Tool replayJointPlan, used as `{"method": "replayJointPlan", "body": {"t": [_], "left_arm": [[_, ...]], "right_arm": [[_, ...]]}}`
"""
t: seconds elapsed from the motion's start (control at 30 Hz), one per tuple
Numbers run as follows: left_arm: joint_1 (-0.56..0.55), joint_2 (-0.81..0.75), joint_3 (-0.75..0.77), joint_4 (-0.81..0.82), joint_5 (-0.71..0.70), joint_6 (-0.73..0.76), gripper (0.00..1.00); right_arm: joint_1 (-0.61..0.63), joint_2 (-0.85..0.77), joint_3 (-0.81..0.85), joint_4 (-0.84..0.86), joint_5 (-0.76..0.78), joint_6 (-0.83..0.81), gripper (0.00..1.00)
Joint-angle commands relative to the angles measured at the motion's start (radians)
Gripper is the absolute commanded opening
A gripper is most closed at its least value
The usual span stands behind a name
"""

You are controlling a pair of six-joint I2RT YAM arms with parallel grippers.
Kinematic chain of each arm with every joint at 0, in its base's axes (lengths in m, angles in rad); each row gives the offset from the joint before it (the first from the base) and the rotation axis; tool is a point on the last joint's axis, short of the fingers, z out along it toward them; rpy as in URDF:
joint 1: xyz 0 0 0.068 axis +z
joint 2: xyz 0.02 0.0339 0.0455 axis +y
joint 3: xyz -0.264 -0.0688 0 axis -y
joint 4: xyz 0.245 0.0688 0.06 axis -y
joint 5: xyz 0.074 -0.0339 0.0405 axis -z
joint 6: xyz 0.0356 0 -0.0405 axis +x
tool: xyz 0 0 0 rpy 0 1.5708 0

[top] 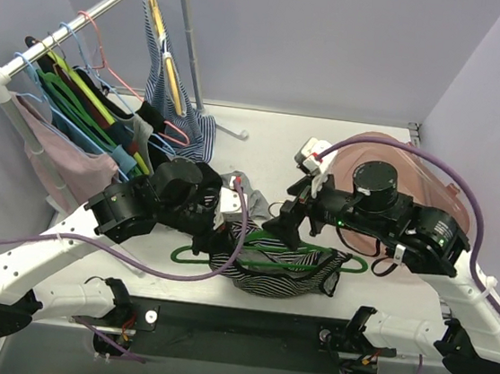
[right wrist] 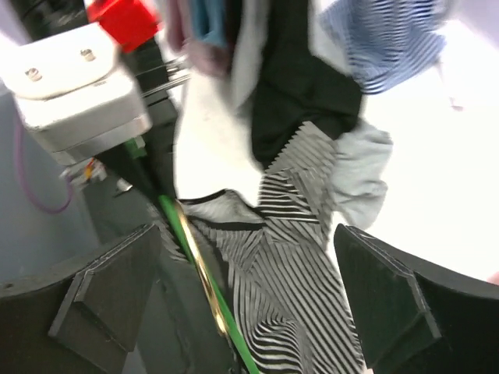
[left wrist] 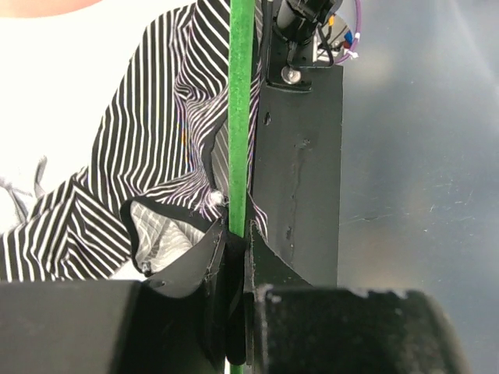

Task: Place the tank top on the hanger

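The striped tank top (top: pixel 287 272) lies crumpled at the table's front centre, draped over the green hanger (top: pixel 266 240), one end (top: pixel 186 254) of which sticks out to the left. My left gripper (top: pixel 222 238) is shut on the hanger's bar. In the left wrist view the green bar (left wrist: pixel 238 117) runs straight up from the closed jaws (left wrist: pixel 236 243), with the tank top (left wrist: pixel 156 156) to its left. My right gripper (top: pixel 287 225) hovers open just above the top. In the right wrist view its fingers (right wrist: pixel 117 296) stand wide apart over the tank top (right wrist: pixel 300 265) and the green hanger (right wrist: pixel 226 319).
A clothes rack (top: pixel 89 15) with several coloured hangers and a blue-and-white striped garment (top: pixel 177 97) stands at the back left. A pink basin (top: pixel 419 166) sits at the right. A grey cloth (top: pixel 241 186) lies behind the top. A black strip (top: pixel 243 326) lines the near edge.
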Motion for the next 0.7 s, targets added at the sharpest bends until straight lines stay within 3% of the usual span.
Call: {"method": "replayJointPlan", "body": {"t": [0.0, 0.23, 0.67], "left_arm": [[0.006, -0.043, -0.011, 0.066, -0.039, -0.079, 0.00], [0.013, -0.060, 0.010, 0.084, -0.245, -0.248, 0.00], [0.016, 0.034, 0.355, 0.121, -0.813, -0.537, 0.00]], "right_arm": [[0.000, -0.099, 0.078, 0.036, 0.258, 0.060, 1.00], [0.000, -0.224, 0.031, 0.060, 0.464, 0.112, 1.00], [0.000, -0.359, -0.181, 0.090, 0.644, 0.244, 1.00]]}}
